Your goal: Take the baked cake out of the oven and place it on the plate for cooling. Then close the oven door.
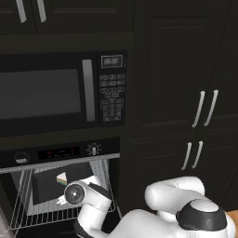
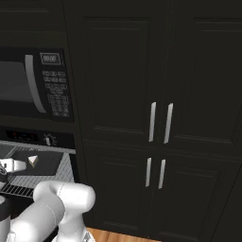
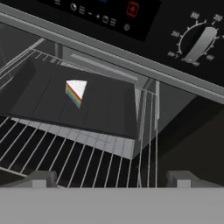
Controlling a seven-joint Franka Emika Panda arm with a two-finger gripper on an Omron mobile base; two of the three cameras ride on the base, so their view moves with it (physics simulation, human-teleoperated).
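Dark, near-black cabinets (image 2: 156, 71) fill the wall, their tall doors carrying paired vertical silver handles (image 2: 160, 122). A black microwave (image 1: 56, 93) with a keypad is built in at the left. A strip of wooden floor (image 2: 113, 236) shows below.

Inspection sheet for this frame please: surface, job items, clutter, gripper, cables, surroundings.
Surface: silver wire rack inside the open oven.
Job's things: baked cake, a small rainbow-layered wedge, sits on the dark tray on the rack; plate and oven door not made out.
Clutter: nothing seen.
Grippers: gripper open, empty, in front of the rack, short of the cake.
Cables: nothing seen.
Surroundings: black microwave above the oven; dark cabinets with silver handles to the right.
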